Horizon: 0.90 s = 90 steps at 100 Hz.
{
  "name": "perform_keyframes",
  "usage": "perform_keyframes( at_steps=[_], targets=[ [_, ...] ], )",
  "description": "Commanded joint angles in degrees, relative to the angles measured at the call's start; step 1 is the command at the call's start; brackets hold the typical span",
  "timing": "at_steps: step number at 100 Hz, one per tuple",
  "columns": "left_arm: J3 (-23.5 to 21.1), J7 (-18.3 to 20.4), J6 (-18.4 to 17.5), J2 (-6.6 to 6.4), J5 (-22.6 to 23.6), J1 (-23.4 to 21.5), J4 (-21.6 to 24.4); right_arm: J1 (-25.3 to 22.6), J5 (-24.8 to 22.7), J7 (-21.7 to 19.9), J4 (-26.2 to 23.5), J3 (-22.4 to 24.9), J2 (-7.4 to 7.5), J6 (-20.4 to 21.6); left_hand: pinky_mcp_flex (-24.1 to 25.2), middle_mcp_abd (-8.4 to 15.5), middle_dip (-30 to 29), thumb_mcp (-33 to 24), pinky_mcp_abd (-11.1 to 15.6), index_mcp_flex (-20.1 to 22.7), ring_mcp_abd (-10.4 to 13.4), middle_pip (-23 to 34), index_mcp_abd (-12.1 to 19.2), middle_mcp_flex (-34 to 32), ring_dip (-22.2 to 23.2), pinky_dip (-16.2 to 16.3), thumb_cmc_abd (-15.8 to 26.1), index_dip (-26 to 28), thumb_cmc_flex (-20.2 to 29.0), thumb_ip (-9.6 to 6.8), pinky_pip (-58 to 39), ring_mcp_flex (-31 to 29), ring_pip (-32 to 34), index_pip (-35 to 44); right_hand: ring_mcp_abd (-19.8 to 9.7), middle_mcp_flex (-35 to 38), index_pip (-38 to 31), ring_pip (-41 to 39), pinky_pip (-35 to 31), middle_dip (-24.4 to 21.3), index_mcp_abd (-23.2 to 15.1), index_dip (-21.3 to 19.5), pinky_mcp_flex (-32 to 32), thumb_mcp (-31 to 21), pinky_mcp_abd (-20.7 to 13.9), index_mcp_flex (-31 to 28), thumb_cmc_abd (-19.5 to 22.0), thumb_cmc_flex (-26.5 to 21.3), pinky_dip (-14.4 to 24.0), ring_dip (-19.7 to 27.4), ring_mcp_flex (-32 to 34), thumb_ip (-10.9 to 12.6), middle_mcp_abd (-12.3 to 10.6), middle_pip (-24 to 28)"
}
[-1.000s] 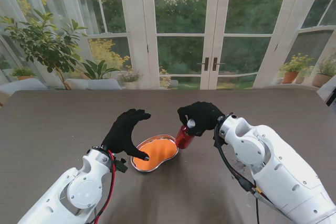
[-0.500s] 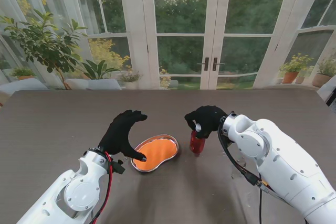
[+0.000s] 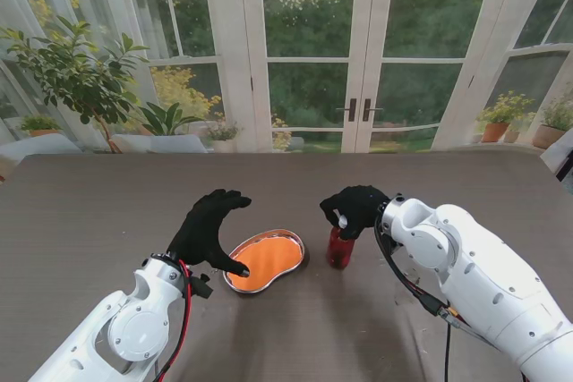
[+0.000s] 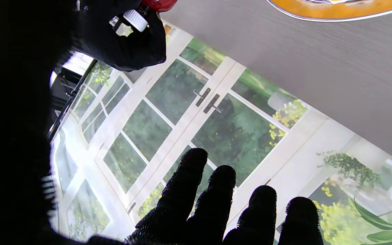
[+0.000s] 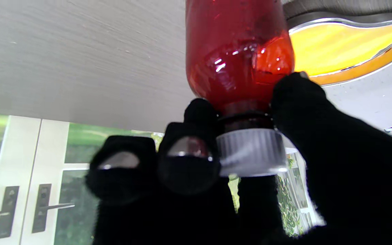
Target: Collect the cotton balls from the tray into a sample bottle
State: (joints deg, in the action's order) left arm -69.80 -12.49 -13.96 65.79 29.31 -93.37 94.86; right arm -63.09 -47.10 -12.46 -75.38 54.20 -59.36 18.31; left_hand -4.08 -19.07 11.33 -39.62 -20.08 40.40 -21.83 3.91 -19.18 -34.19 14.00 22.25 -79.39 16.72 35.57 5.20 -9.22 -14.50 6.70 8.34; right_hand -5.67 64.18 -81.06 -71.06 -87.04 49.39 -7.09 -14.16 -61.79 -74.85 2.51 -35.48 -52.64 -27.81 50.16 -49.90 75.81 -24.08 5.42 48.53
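Moved upright beside the tray (image 3: 265, 261), the sample bottle (image 3: 339, 247) stays gripped by the right hand (image 3: 354, 207); release gently, straight up. Left hand (image 3: 209, 225) hovers spread, holding nothing.

A grey-brown desk (image 3: 107, 212) spreads all around the hands. Beyond its far edge, past both hands, stand white glass doors (image 3: 358, 60) with dark handles (image 3: 358, 109). A leafy plant (image 3: 76, 73) and potted plants (image 3: 497, 123) stand indoors.

No text, label or number seems readable anywhere in these views.
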Motion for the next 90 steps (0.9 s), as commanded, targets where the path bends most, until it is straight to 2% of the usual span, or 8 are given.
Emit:
perform_keyframes(
  at_steps=[1,22,53,65,67,73,80,90],
  targets=[
    [0.0,1.2,0.1,0.02,-0.2,-0.1,0.3,0.0,-0.1,-0.5,0.6,-0.2,0.06,0.2,-0.1,0.2,0.5,1.3,1.0,0.5,0.7,0.0,5.3,-1.4,0.4,0.8,57.6,0.3,-0.1,-2.21,1.7,0.7,0.1,0.2,-2.3,3.0,-3.7,0.6,0.5,-1.4,-1.4,-1.3,-0.6,-6.4,1.0,-1.0,5.1,-8.2,-0.7,0.9,0.0,4.2,-9.8,1.8],
    [0.1,1.4,0.1,0.03,-0.5,-0.1,0.2,-0.1,0.1,-0.4,1.1,-0.1,0.04,0.0,-0.3,0.0,0.7,1.3,0.9,0.9,0.6,0.2,5.2,-2.0,0.4,1.0,57.6,0.5,0.0,-2.22,1.7,0.5,0.2,0.4,-0.3,2.5,-0.8,2.5,1.4,-2.5,1.0,-0.4,1.0,-4.7,3.3,-1.3,6.3,-6.7,-0.1,2.2,-0.2,4.4,-9.0,0.8],
    [0.5,1.8,0.1,0.03,-1.0,0.2,0.0,-0.3,-1.0,-0.1,0.9,0.3,0.2,0.7,-0.4,-0.3,1.0,1.2,0.8,1.2,0.4,0.3,5.1,-2.6,0.6,1.2,57.5,0.7,0.0,-2.2,1.7,0.4,0.3,0.5,0.9,-0.8,7.9,7.2,3.4,-1.7,4.1,-0.7,5.1,-3.4,5.5,-0.3,4.9,-0.1,0.8,4.4,-0.3,4.1,-8.5,-1.3],
    [0.7,2.0,0.1,0.03,-1.3,0.4,-0.1,-0.2,-1.4,0.1,1.0,0.2,0.23,1.0,-0.4,-0.3,1.2,1.3,0.8,1.2,0.5,0.4,5.2,-2.9,0.6,1.2,57.5,0.8,0.0,-2.18,1.7,0.3,0.4,0.5,1.3,-2.6,14.8,8.5,3.8,-1.7,5.6,-3.7,6.0,-2.6,5.8,-1.9,1.9,3.4,1.0,4.6,-0.3,3.7,-8.5,-0.5],
    [0.8,2.0,0.1,0.03,-1.4,0.4,-0.1,-0.2,-1.5,0.1,1.0,0.2,0.26,1.1,-0.4,-0.2,1.2,1.3,0.8,1.2,0.5,0.5,5.2,-3.0,0.6,1.2,57.5,0.8,0.0,-2.18,1.7,0.2,0.4,0.5,1.2,-2.9,16.0,8.6,3.9,-1.7,5.8,-4.1,6.1,-2.7,5.8,-2.1,1.5,4.3,1.1,4.7,-0.3,3.8,-8.5,-0.4],
    [0.9,2.1,0.1,0.04,-1.5,0.5,-0.2,-0.2,-1.6,-0.1,1.1,0.2,0.31,1.4,-0.4,-0.3,1.3,1.4,0.8,1.2,0.4,0.5,5.1,-3.1,0.6,1.2,57.5,0.8,0.0,-2.18,1.7,0.2,0.4,0.5,1.4,-4.3,22.7,9.7,4.0,-2.3,6.1,-13.4,7.0,-2.6,5.9,-2.9,1.0,7.4,1.3,4.8,-0.3,6.7,-8.4,0.2],
    [1.0,2.2,0.2,0.04,-1.7,0.6,-0.3,-0.1,-2.0,0.3,1.2,0.1,0.32,1.6,-0.4,-0.3,1.4,1.4,0.7,1.2,0.4,0.5,5.2,-3.2,0.6,1.3,57.5,0.8,0.0,-2.18,1.7,0.2,0.4,0.6,1.4,-5.7,24.7,10.4,4.1,-3.2,6.3,-13.8,7.5,-2.8,5.9,-2.4,0.4,10.4,1.4,5.0,-0.3,12.0,-8.6,0.7],
    [1.1,2.3,0.2,0.02,-1.8,0.6,-0.3,-0.2,-2.6,0.4,1.1,0.2,0.38,1.6,-0.5,-0.3,1.5,1.4,0.7,1.3,0.3,0.5,5.2,-3.4,0.6,1.3,57.4,0.9,0.0,-2.17,1.7,0.2,0.3,0.6,1.8,-8.4,27.0,12.2,3.9,-3.1,6.1,-13.1,9.4,-2.2,6.1,-1.2,-1.2,13.0,1.8,5.5,-0.4,11.9,-8.3,1.4]
  ],
)
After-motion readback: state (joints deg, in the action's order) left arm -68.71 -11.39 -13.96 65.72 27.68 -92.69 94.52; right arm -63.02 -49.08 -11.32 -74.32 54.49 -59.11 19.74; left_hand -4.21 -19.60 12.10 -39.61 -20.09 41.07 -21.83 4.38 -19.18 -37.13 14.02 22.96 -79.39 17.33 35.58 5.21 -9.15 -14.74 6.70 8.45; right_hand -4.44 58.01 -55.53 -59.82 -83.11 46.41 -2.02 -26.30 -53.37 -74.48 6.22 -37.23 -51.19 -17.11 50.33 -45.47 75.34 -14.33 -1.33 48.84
